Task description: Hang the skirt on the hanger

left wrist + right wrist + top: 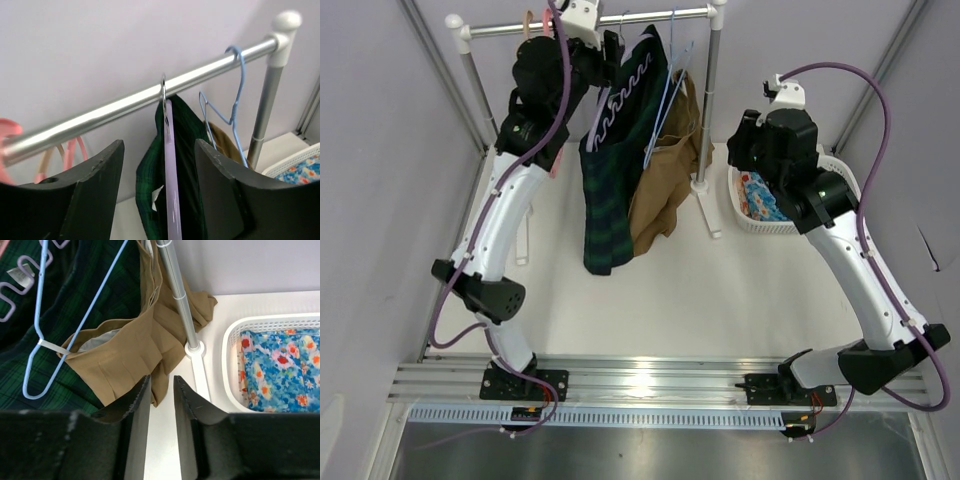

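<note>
Hanging at the left end of the shiny metal rail are a pink hanger and a tan hanger. Next along, the left gripper is raised close under the rail. Its dark, scuffed fingers are spread wide on either side of the hanger, touching and gripping nothing. That smooth lavender plastic hanger, wavy along its bar, hooks over the rail and carries the skirt, a pleated green-and-navy plaid drooping towards the white table. Just right of it a thin blue wire hanger hangs by a soft tan-brown garment. Right of the rail's post, the right gripper hovers narrowly parted and empty, near a white lattice basket of blue floral cloth.
</note>
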`<action>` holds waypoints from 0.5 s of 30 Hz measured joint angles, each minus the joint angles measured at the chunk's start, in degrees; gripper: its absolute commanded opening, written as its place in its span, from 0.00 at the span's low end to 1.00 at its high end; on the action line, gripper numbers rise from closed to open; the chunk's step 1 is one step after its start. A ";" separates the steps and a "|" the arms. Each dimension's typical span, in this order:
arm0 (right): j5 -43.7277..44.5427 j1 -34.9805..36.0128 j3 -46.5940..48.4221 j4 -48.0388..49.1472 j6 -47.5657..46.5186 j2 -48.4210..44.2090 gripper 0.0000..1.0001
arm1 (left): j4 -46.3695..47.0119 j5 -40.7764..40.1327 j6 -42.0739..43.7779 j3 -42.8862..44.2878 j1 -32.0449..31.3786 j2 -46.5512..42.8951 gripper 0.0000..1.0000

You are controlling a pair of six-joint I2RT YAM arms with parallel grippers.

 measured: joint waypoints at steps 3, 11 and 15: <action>-0.44 -0.37 -0.66 0.07 0.50 -1.03 0.36 | -0.02 0.74 -0.04 0.00 0.00 -2.78 0.67; -5.22 -3.78 -6.01 0.04 3.48 -5.77 0.64 | -1.95 4.72 -3.06 -5.97 -0.02 -12.81 0.70; -7.34 -4.61 -11.58 0.13 4.83 -10.16 0.75 | -2.56 7.32 -6.97 -19.19 -0.11 -23.89 0.70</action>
